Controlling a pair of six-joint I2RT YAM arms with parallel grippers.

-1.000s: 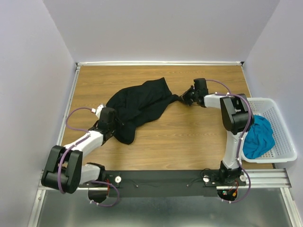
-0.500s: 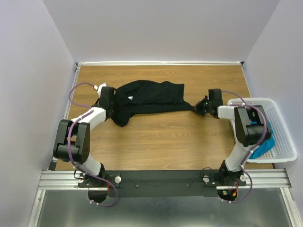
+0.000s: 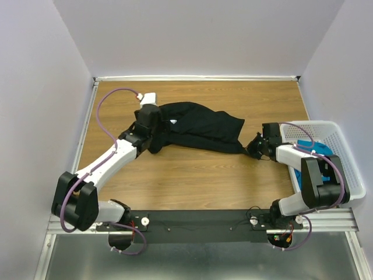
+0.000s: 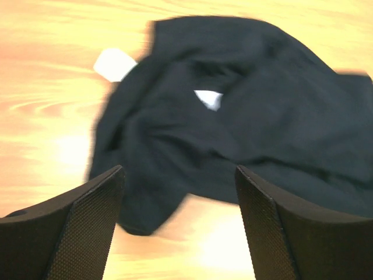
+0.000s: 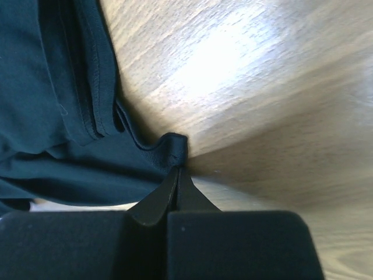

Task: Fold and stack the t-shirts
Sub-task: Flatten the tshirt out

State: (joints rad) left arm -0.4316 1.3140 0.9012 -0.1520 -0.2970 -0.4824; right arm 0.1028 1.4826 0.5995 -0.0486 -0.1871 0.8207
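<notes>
Wooden counter point(image 3: 198, 181), large crumpled black cloth t-shirt point(image 3: 198, 125) at upper centre, white plastic lattice basket point(image 3: 349, 175) at right edge, left claw point(image 4: 179, 175) spread wide over the shirt's left end, right claw point(image 5: 176, 175) pinched tight on its right hem corner

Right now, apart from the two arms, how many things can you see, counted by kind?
Shirts: 2, the black shirt and the teal shirt in the basket.
Baskets: 1, white.
Total: 3.
</notes>
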